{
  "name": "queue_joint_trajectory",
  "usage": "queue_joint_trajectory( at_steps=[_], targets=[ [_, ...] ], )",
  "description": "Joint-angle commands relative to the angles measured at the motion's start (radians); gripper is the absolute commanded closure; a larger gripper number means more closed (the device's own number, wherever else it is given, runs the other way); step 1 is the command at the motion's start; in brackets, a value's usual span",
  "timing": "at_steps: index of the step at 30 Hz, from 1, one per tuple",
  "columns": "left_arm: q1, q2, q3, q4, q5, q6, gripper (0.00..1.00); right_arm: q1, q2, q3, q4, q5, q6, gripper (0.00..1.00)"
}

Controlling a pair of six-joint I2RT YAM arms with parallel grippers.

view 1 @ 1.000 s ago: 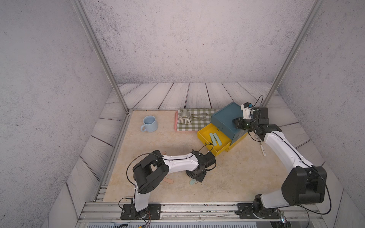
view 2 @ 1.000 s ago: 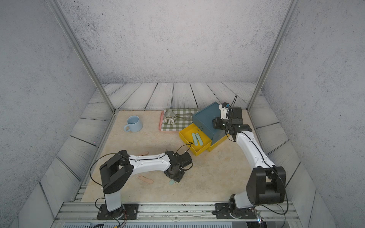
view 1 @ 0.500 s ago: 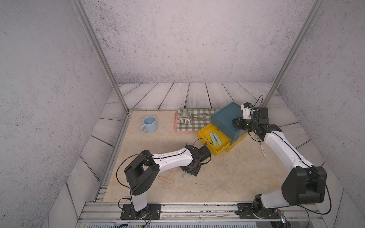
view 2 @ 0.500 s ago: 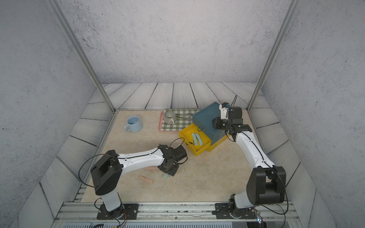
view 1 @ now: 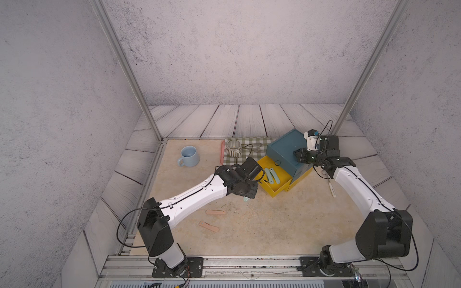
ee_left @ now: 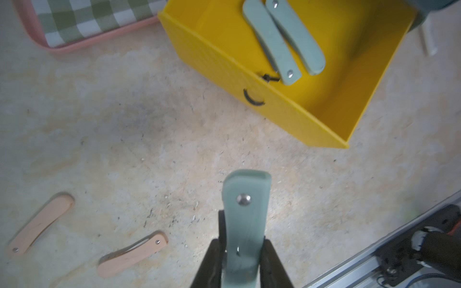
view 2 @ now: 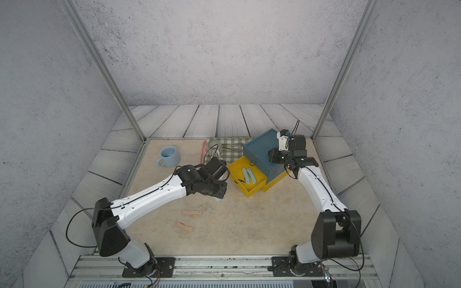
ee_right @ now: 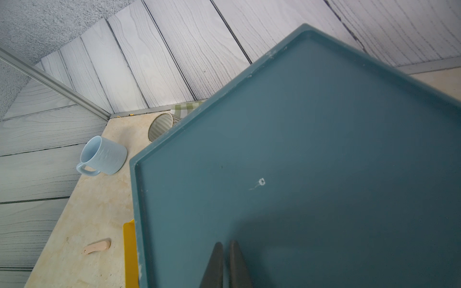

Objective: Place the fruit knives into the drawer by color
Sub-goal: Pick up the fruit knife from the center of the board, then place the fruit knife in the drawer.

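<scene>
My left gripper (ee_left: 243, 249) is shut on a pale teal fruit knife (ee_left: 245, 219), held above the table just in front of the open yellow drawer (ee_left: 224, 69). In a top view only the knife's tip (view 1: 246, 198) shows under the gripper. Two more pale teal knives (view 1: 270, 174) lie inside that drawer. Two salmon pink knives (view 1: 215, 212) (view 1: 209, 226) lie on the table nearer the front. My right gripper (ee_right: 225, 245) is shut and empty, its tips on the dark teal drawer chest's top (view 1: 284, 147).
A blue mug (view 1: 189, 155) stands at the back left. Beside the chest sits a pink tray (view 1: 222, 152) with a checkered cloth, a striped cup (view 1: 233, 147) and metal cutlery. A thin white stick (view 1: 331, 189) lies under my right arm.
My left arm has lifted the teal knife off the table and swung it back, up to the open drawer's front. The right arm has not moved.
</scene>
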Motion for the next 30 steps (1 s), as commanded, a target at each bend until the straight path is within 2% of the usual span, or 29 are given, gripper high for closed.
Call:
queue_joint_trajectory(
  at_steps=[1,11,21,30],
  targets=[
    [0.038,0.019,0.065,0.108,0.105,-0.021,1.0,0.003,0.106,-0.111,-0.411,0.078,0.005,0.89],
    [0.099,0.165,0.185,0.319,0.298,-0.155,1.0,0.004,0.105,-0.114,-0.41,0.082,0.005,0.89],
    [0.105,0.289,0.247,0.388,0.325,-0.238,1.0,0.004,0.103,-0.117,-0.408,0.076,0.005,0.89],
    [0.106,0.345,0.282,0.389,0.318,-0.26,1.0,0.004,0.103,-0.117,-0.404,0.078,0.004,0.89]
  ],
)
